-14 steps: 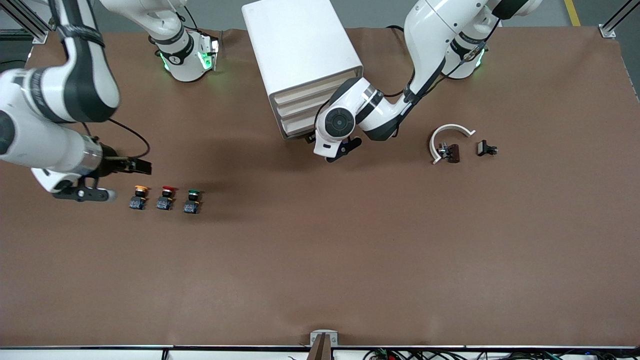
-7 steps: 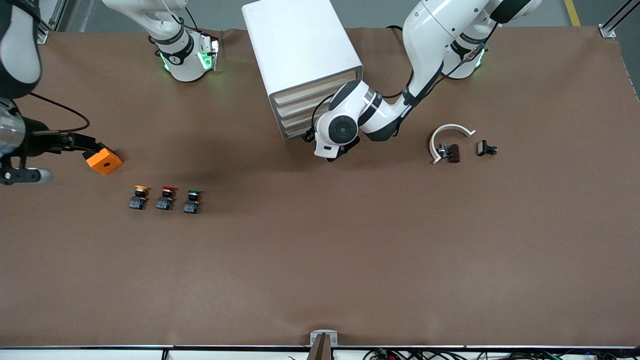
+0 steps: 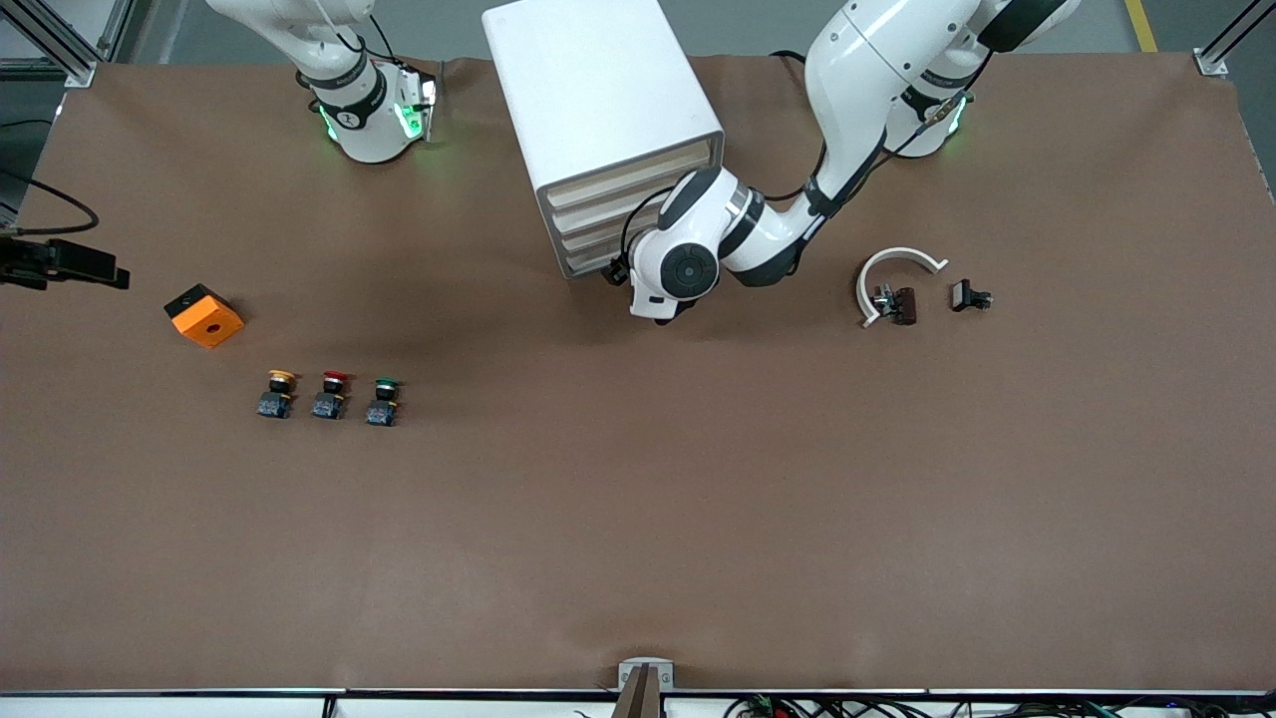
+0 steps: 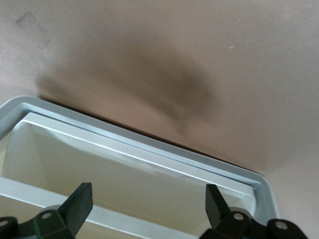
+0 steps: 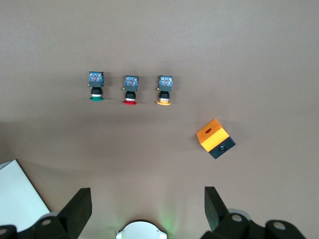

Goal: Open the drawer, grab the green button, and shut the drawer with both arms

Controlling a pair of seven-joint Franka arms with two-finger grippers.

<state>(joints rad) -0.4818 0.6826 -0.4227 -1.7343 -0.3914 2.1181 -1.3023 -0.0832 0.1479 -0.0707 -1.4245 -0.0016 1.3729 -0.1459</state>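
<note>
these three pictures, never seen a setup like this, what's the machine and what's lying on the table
Two white robot arms work at a brown table. One picture looks down from above; the other two come from cameras on each wrist. The left gripper is open at the cabinet's drawer, holding nothing. The right gripper is open and empty, at the right arm's end of the table, above an orange box and three buttons, green, red and yellow. A white curved piece and small dark parts lie toward the left arm's end.

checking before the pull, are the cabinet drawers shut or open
Shut: all four drawer fronts sit flush in the cabinet; none sticks out.
</note>
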